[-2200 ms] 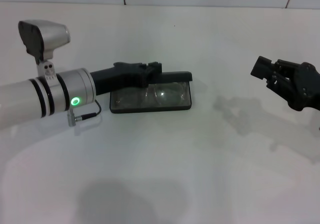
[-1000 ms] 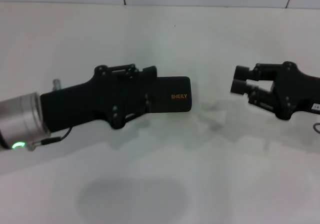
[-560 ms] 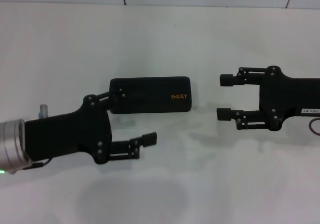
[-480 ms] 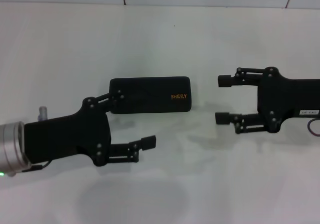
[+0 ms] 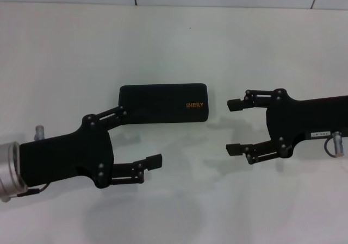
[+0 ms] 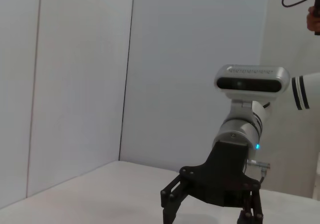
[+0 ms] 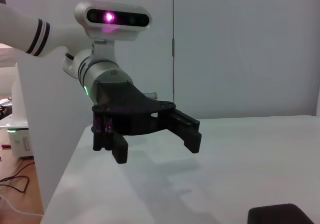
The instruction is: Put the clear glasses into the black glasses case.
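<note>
Both my hands hang spread and empty: left hand [image 5: 142, 138] just in front of the closed black glasses case [image 5: 163, 104], right hand [image 5: 235, 126] beside its short end. Its long axis runs side to side on the tabletop [image 5: 179, 43]; clear glasses unseen.

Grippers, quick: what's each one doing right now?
Left gripper: open, holding nothing, near the closed flat black rectangular glasses case.
Right gripper: open, holding nothing, beside the case.
</note>
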Robot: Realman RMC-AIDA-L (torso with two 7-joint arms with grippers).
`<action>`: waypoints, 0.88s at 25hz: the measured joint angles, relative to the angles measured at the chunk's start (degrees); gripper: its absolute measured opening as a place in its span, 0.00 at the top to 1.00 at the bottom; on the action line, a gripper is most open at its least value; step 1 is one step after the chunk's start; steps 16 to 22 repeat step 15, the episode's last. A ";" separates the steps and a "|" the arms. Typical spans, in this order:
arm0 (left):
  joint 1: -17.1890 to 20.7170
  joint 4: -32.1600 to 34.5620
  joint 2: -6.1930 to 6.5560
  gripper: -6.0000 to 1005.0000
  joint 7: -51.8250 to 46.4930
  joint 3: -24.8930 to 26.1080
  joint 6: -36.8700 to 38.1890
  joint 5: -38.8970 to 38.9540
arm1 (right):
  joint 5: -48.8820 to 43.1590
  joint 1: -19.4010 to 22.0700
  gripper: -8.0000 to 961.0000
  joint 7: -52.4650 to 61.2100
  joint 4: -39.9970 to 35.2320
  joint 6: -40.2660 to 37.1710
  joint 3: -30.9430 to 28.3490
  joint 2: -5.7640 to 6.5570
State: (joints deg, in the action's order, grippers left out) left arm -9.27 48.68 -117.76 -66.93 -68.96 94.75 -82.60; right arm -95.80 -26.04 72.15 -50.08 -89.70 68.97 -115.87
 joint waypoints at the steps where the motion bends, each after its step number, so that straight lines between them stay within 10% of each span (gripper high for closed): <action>1: -0.08 0.00 0.00 0.11 -0.01 0.00 0.00 -0.28 | -0.01 0.00 0.10 0.00 0.00 0.10 0.15 0.00; 22: -0.49 -0.07 -0.01 0.11 -0.03 -0.04 -0.30 -0.99 | 0.18 -0.06 0.10 0.03 0.00 2.19 2.50 -0.01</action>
